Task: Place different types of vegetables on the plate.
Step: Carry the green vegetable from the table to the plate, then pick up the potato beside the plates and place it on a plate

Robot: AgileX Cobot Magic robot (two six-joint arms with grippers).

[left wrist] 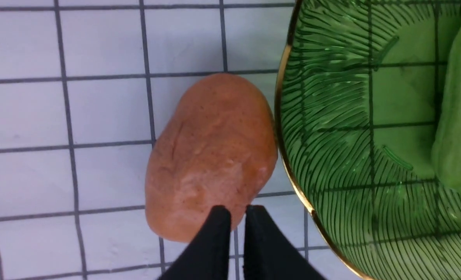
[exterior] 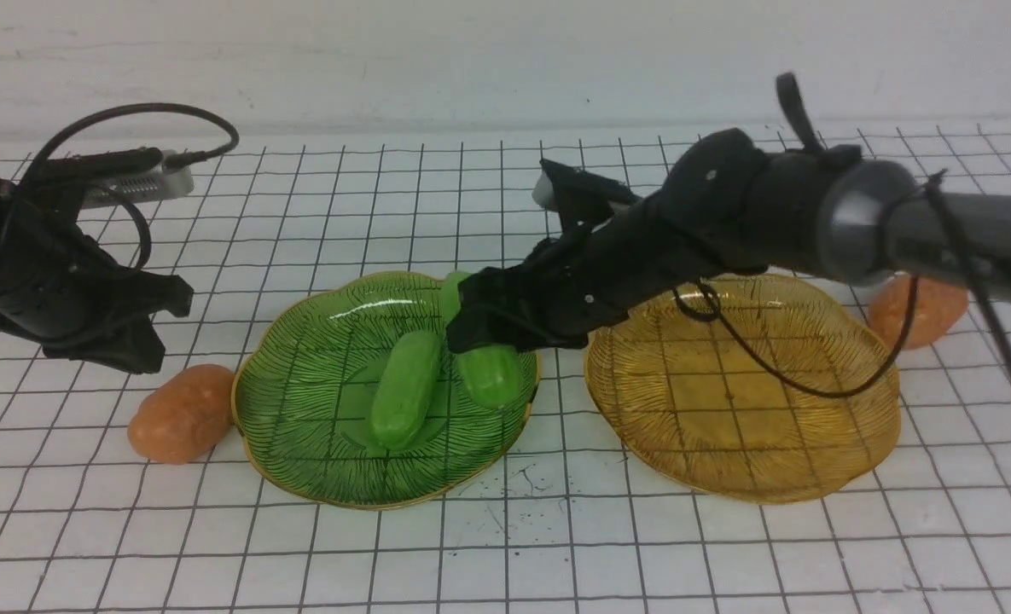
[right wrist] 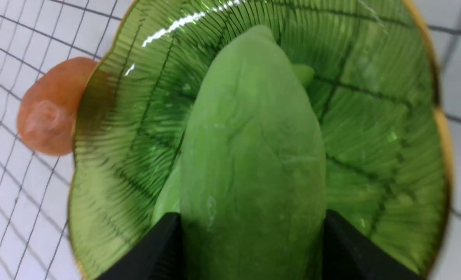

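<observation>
Two smooth, light-green toy cucumbers at the green glass plate (exterior: 300, 443): the right gripper (exterior: 496, 337) clamps the right-hand cucumber (exterior: 490, 375), while the left-hand cucumber (exterior: 404, 390) lies free. The left gripper (left wrist: 238, 217), jaws nearly together and holding nothing, hovers over the near potato (left wrist: 211, 155) beside the rim. The far potato (exterior: 919, 309) sits to the right of the amber plate (exterior: 744, 490).

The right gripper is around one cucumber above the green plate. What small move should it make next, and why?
Probably opening its jaws to let the cucumber go into the green plate. The right gripper is closed on a cucumber above the green plate, beside the second cucumber, while the yellow plate holds nothing. Opening should leave the cucumber in the plate beside its neighbour.
</observation>
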